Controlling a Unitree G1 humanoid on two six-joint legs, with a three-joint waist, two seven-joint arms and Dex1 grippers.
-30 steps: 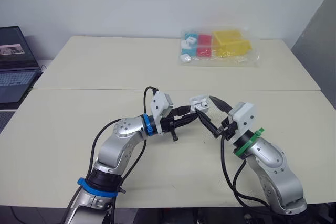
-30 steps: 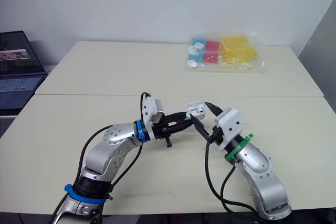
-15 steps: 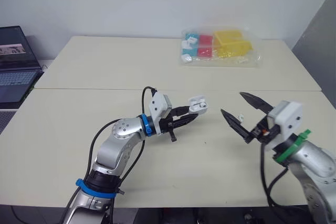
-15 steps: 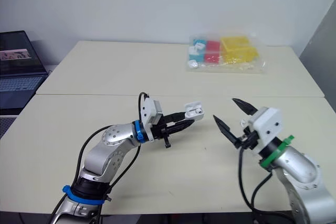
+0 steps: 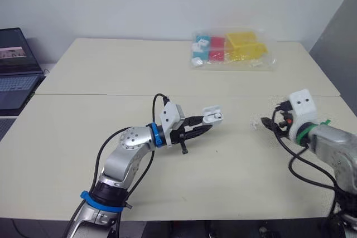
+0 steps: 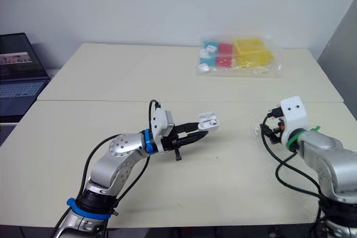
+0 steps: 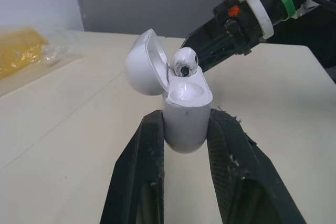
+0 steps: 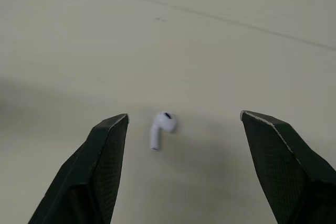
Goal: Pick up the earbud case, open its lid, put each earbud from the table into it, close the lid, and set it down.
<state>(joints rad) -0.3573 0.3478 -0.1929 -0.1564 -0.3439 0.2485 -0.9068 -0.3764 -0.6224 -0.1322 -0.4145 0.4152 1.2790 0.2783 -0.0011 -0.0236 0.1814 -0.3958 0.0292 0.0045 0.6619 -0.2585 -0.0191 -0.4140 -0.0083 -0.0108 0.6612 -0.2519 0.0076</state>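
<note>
White earbud case (image 7: 184,116) pinched in left gripper (image 7: 188,121) above table (image 8: 210,51), lid (image 7: 144,64) open, one earbud (image 7: 184,62) seated inside. Right gripper (image 8: 185,116) spread wide over second earbud (image 8: 161,127) lying loose on table.

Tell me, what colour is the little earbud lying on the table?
The earbud is white, clearest in the right wrist view.

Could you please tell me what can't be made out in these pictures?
- Eye views: right gripper, far end hidden behind its own wrist housing.
- Left wrist view: seated earbud, stem hidden inside earbud case.
- Eye views: bag contents too small to identify.
- Eye views: laptop cut off by left edge.
</note>
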